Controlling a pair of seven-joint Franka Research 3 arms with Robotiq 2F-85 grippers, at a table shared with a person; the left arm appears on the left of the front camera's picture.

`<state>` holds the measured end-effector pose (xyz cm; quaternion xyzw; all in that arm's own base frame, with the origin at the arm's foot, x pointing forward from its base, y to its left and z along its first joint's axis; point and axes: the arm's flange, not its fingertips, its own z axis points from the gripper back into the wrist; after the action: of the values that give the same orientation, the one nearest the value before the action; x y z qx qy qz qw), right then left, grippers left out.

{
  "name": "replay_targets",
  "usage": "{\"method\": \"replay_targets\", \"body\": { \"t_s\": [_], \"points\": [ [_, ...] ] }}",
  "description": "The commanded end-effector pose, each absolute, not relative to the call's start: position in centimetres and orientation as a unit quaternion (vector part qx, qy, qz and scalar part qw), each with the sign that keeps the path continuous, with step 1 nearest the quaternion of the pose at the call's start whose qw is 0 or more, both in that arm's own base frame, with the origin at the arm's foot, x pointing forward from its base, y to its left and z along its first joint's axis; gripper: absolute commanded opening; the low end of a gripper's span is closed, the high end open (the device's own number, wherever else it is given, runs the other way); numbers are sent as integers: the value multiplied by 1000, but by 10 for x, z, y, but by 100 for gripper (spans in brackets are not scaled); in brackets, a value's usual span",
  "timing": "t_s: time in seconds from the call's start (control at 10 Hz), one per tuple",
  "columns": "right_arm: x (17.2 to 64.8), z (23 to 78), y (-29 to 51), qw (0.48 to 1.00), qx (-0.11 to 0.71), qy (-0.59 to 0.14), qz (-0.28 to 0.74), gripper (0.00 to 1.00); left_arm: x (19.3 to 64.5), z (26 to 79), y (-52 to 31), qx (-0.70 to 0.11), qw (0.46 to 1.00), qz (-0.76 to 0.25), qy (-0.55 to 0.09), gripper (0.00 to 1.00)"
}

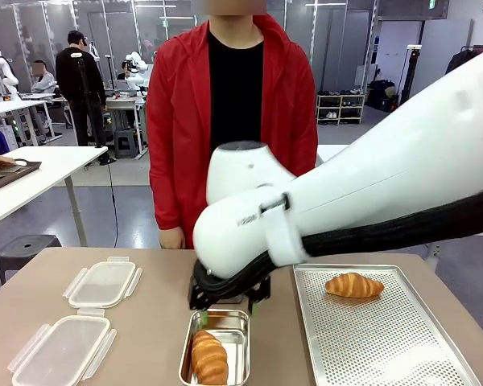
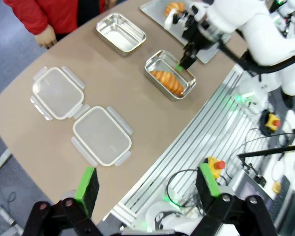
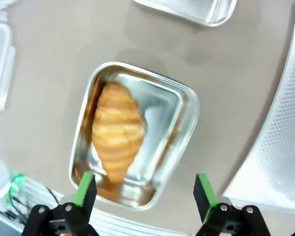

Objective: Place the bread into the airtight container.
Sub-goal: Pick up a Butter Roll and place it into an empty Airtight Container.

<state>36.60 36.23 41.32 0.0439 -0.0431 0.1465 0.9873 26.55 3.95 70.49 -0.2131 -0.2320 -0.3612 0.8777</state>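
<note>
**Inside the near steel container, one croissant lies under a spread right pincer**

Inside the steel container (image 1: 239, 322) at the robot's edge of the bench (image 1: 153, 322) lies a golden croissant (image 1: 209, 359), lengthwise along the container's left wall, its tip near the robot-side end. The right pincer (image 1: 229, 312) hangs just above the container's far end. Its green pads are spread wide and hold nothing; in the right wrist view they straddle the container's near rim without touching the bread.

Just right of the container sits a perforated tray (image 1: 370, 342), with another croissant (image 1: 353, 285) resting near its far edge. A second steel container (image 2: 120, 32) stands farther along the bench toward the person (image 1: 233, 121), who wears a red jacket, with one hand (image 1: 171, 238) hanging at the far edge.

Two clear lids (image 1: 103, 283) with snap tabs lie flat side by side on the bench's left part, well apart from the bread.

The left pincer (image 2: 147, 183) hovers high over the robot-side edge, pads spread and empty.
</note>
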Motion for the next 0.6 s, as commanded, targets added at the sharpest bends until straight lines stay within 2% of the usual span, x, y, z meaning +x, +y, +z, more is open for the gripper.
{"method": "replay_targets", "body": {
  "t_s": [0.0, 0.5],
  "points": [
    [348, 450, 304, 976, 53, -65, 203, 100, 265, 706, 39, -215, 873, -370, -233, 100],
    [338, 498, 153, 945, 80, -106, 300, 100, 265, 706, 39, -215, 873, -370, -233, 100]
  ]
}}
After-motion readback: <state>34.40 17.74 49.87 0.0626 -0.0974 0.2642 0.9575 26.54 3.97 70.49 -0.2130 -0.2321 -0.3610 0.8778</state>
